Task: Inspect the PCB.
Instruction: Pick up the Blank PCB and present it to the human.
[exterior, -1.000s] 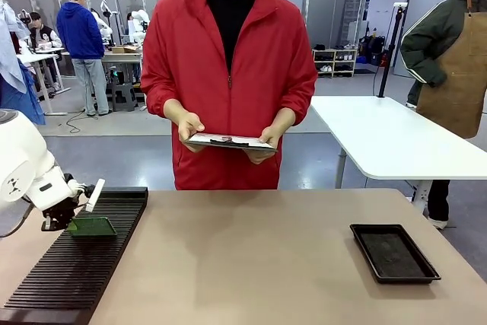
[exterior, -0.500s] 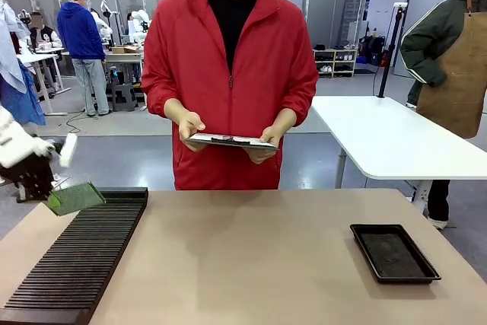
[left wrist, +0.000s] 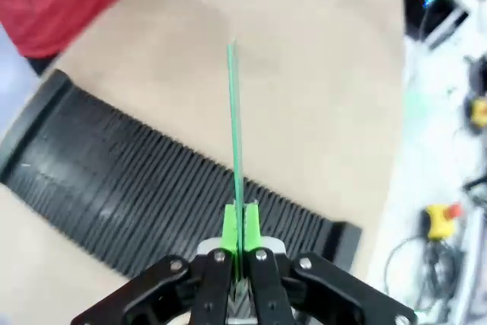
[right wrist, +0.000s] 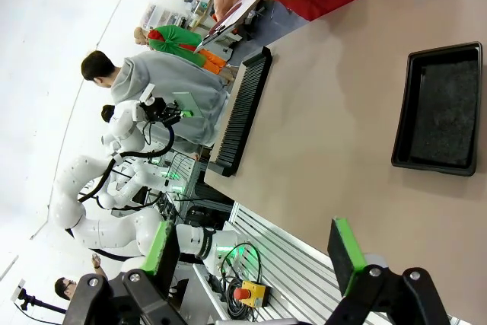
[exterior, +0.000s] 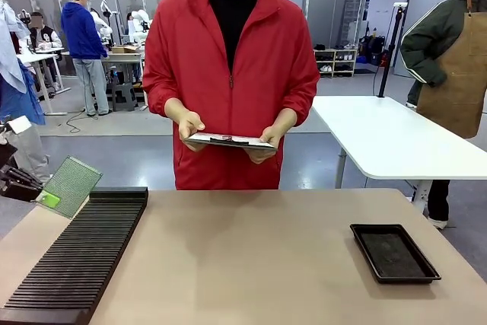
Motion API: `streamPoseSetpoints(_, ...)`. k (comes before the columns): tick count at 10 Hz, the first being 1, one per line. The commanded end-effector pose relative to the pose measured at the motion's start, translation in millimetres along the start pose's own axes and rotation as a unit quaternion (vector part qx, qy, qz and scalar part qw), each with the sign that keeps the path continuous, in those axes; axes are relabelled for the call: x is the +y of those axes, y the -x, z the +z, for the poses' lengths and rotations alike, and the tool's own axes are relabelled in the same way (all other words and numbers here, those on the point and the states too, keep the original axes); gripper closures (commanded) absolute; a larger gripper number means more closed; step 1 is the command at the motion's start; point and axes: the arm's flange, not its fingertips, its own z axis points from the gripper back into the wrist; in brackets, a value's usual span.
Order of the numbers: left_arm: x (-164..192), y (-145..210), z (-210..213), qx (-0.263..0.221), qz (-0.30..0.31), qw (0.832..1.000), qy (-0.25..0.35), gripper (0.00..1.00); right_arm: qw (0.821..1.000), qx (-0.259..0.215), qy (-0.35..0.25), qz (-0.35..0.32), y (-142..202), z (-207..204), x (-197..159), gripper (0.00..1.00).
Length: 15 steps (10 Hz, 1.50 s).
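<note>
Presently one PCB (exterior: 70, 184) is pinched at its edge by the left gripper (exterior: 47, 199) and held tilted in the air beside the far left corner of the single slotted rack (exterior: 76, 264). The right gripper (right wrist: 255, 253) is spread wide. One black tray (exterior: 394, 253) is seen well to the rack's right.

PCB (exterior: 72, 182) aslant in left gripper (exterior: 49, 199), near black slotted rack (exterior: 76, 264)

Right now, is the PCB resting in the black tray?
No, the left gripper holds the PCB aloft, far from the black tray.
</note>
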Motion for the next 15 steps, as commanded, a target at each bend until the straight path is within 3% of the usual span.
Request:
streamPoseSetpoints(1, 10.3, -2.0, 1.8, -0.039, 0.074, 0.997, -0.002, 1.00, 1.000, -0.004, -0.007, 0.011, -1.8, 1.0, 1.1, 0.00)
streamPoseSetpoints(2, 5.0, -1.1, 3.3, -0.034, 0.083, 0.996, -0.009, 1.00, 1.000, -0.004, -0.007, 0.011, -1.8, 1.0, 1.1, 0.00)
streamPoseSetpoints(3, 6.1, 9.4, -3.3, -0.025, 0.041, 0.999, 0.008, 1.00, 1.000, -0.004, -0.007, 0.011, -1.8, 1.0, 1.1, 0.00)
streamPoseSetpoints(6, 7.8, 11.0, -3.6, -0.026, 0.062, 0.998, 0.000, 0.97, 1.000, -0.004, -0.007, 0.011, -1.8, 1.0, 1.1, 0.00)
streamPoseSetpoints(7, 17.4, 10.3, 4.6, -0.128, 0.124, 0.978, 0.110, 0.97, 1.000, -0.004, -0.007, 0.011, -1.8, 1.0, 1.1, 0.00)
streamPoseSetpoints(8, 26.9, 1.3, -2.3, -0.184, 0.153, 0.957, 0.163, 0.97, 1.000, -0.004, -0.007, 0.011, -1.8, 1.0, 1.1, 0.00)
streamPoseSetpoints(9, 41.8, -9.9, -19.2, -0.225, 0.261, 0.909, 0.233, 0.97, 1.000, -0.004, -0.007, 0.011, -1.8, 1.0, 1.1, 0.00)
streamPoseSetpoints(10, 58.8, -19.2, -35.1, -0.222, 0.311, 0.884, 0.269, 0.97, 1.000, -0.004, -0.007, 0.011, -1.8, 1.0, 1.1, 0.00)
streamPoseSetpoints(13, 72.2, -57.3, -86.0, -0.169, 0.404, 0.839, 0.325, 0.97, 1.000, -0.004, -0.007, 0.011, -1.8, 1.0, 1.1, 0.00)
streamPoseSetpoints(15, 76.4, -67.8, -106.5, -0.138, 0.443, 0.821, 0.333, 0.97, 1.000, -0.004, -0.007, 0.011, -1.8, 1.0, 1.1, 0.00)
